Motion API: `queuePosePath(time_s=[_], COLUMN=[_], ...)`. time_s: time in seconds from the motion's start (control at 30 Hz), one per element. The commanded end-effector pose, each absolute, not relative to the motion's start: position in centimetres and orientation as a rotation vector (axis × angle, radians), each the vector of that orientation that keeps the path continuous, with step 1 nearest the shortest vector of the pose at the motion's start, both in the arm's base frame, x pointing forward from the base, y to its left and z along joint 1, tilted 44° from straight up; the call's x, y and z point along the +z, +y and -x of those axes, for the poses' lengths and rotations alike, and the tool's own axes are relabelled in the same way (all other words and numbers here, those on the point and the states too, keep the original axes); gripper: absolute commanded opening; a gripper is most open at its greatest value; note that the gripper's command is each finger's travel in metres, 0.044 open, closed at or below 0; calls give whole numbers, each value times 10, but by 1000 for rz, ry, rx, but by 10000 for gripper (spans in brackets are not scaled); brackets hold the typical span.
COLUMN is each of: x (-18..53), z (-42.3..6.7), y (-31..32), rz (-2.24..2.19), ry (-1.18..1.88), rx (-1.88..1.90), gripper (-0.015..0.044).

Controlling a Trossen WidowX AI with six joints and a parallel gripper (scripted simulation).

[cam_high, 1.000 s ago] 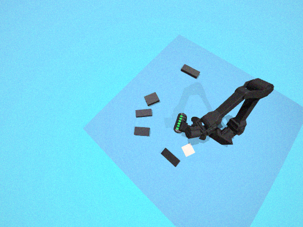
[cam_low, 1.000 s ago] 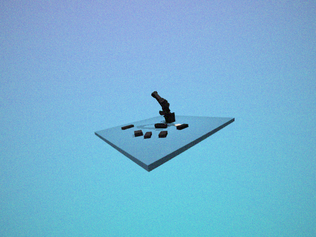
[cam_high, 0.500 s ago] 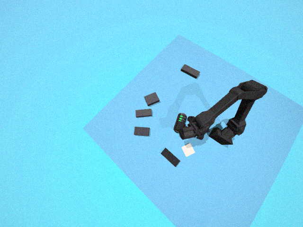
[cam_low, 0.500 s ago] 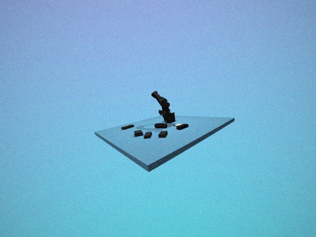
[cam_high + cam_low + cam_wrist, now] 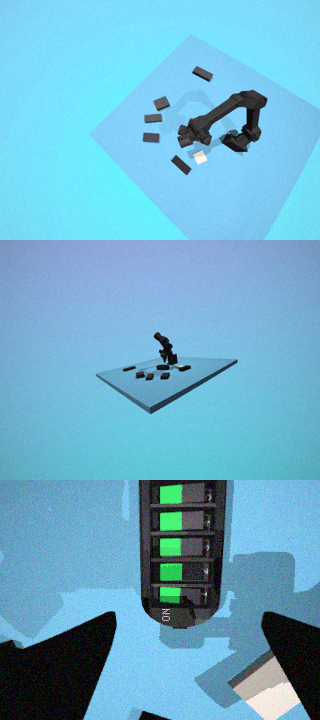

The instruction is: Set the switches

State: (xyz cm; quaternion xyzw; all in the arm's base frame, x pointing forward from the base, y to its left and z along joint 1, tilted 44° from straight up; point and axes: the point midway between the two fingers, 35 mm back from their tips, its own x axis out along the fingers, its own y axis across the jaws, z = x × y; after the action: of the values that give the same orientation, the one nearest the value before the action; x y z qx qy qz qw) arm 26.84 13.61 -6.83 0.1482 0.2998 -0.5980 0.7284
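Near the middle of the blue desk, just ahead of the robot's single arm, lies the dark grey controller unit, sitting flat on its base with its switches facing up. From the overhead view the unit is almost wholly hidden beneath the hand, which hangs directly above its near end. The wrist view shows the relation most plainly: the unit's rounded end, marked ON, lies straight ahead of the hand, centred between the two black fingers, and its long axis runs directly away from the hand, in line with the way the hand points. Five rocker switches are visible in a row along that axis, each showing a bright green half on the left and a dark half on the right; the sixth is out of frame. The hand is spread wide and grips nothing, with bare desk showing between the fingers and the unit. A small white block lies on the desk just to one side of the hand, and several dark flat modules lie farther off, well apart from the unit. Since the label sits underneath, the next move probably calls for closing on the unit across its narrow width to tip it over.
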Motion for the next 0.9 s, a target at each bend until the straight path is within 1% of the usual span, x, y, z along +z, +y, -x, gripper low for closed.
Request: queuePosePath(time_s=[0.0,0.87], x=[-67,-98], z=[-272,-275], y=[138,111], rz=[-318,-319], ry=[654,656], rx=[-1341,-1341], gripper=[440,440])
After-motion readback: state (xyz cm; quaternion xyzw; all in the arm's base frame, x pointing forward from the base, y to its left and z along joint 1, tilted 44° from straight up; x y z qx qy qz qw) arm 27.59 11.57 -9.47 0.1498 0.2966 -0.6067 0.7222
